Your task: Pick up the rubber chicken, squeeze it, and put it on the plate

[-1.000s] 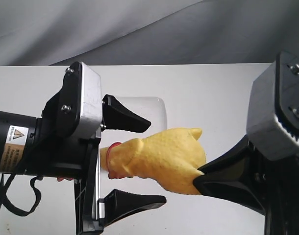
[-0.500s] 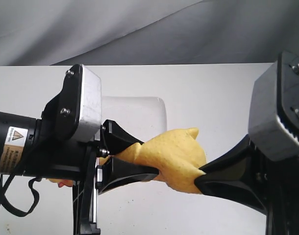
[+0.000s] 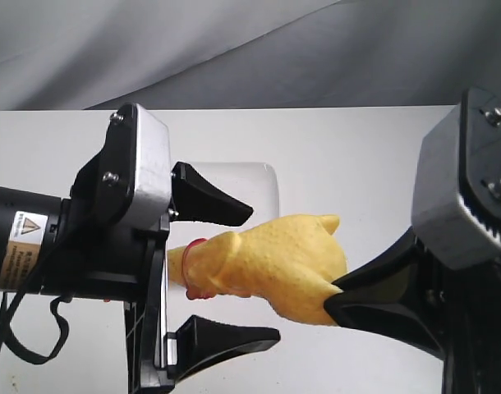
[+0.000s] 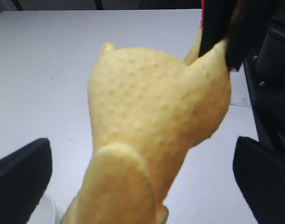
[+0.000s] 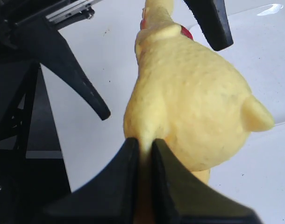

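The yellow rubber chicken hangs level in the air above the table, its red collar toward the left arm. My right gripper is shut on its tail end, and the right wrist view shows both fingers pinching a fold of yellow rubber. My left gripper stands open, one finger above the chicken's neck and one below, neither touching. In the left wrist view the chicken fills the gap between the wide-apart fingers. Behind the chicken lies the white plate, part hidden.
The white table runs back to a grey cloth backdrop. Both arm bodies crowd the front, left and right. The plate's rim shows beyond the chicken in the right wrist view.
Half a second ago my left gripper was shut on the chicken's neck end, squashing it. It has opened again and the chicken has sprung back to shape. The right gripper kept its hold.
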### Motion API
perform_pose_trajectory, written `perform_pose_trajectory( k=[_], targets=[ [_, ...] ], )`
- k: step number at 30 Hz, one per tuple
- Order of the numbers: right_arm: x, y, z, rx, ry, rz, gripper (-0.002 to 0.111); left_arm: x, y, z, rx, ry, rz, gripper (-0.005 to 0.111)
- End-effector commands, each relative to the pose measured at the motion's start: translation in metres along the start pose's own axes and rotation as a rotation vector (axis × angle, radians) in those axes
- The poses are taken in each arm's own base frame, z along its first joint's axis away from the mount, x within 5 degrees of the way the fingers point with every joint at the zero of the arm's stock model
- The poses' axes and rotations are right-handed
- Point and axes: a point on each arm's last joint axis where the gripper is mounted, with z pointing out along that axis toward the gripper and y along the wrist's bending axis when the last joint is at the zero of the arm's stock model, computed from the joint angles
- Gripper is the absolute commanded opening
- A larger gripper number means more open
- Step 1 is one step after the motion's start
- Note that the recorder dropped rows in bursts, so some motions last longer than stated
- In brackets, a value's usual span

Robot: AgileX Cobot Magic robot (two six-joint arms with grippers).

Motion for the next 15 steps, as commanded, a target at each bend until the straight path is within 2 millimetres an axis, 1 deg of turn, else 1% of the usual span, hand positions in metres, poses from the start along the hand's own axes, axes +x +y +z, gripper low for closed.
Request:
perform_pose_trajectory(
  k=[1,4,6,7,9,10,11,14,15],
  targets=[
    [-0.003,0.0,-0.001,0.005,-0.038,0.016,0.0,-0.002,0.002,0.0,-0.027,-0.006,-0.035,0.104],
    [-0.003,0.0,-0.001,0.005,-0.038,0.016,0.0,-0.002,0.002,0.0,-0.027,-0.006,-0.037,0.104],
    [-0.003,0.0,-0.001,0.005,-0.038,0.016,0.0,-0.002,0.002,0.0,-0.027,-0.006,-0.053,0.099],
    [-0.003,0.0,-0.001,0.005,-0.038,0.016,0.0,-0.002,0.002,0.0,-0.025,-0.007,-0.065,0.094],
    [-0.003,0.0,-0.001,0.005,-0.038,0.016,0.0,-0.002,0.001,0.0,-0.02,-0.008,-0.067,0.076],
    [-0.003,0.0,-0.001,0.005,-0.038,0.016,0.0,-0.003,0.0,0.0,-0.004,-0.011,-0.067,0.063],
    [-0.003,0.0,-0.001,0.005,-0.038,0.016,0.0,-0.003,-0.002,0.0,0.013,-0.015,-0.064,0.049],
    [-0.003,0.0,-0.001,0.005,-0.038,0.016,0.0,-0.005,-0.007,0.0,0.077,-0.029,-0.05,0.0],
    [-0.003,0.0,-0.001,0.005,-0.038,0.016,0.0,-0.005,-0.008,0.0,0.088,-0.033,-0.03,0.001]
  ],
)
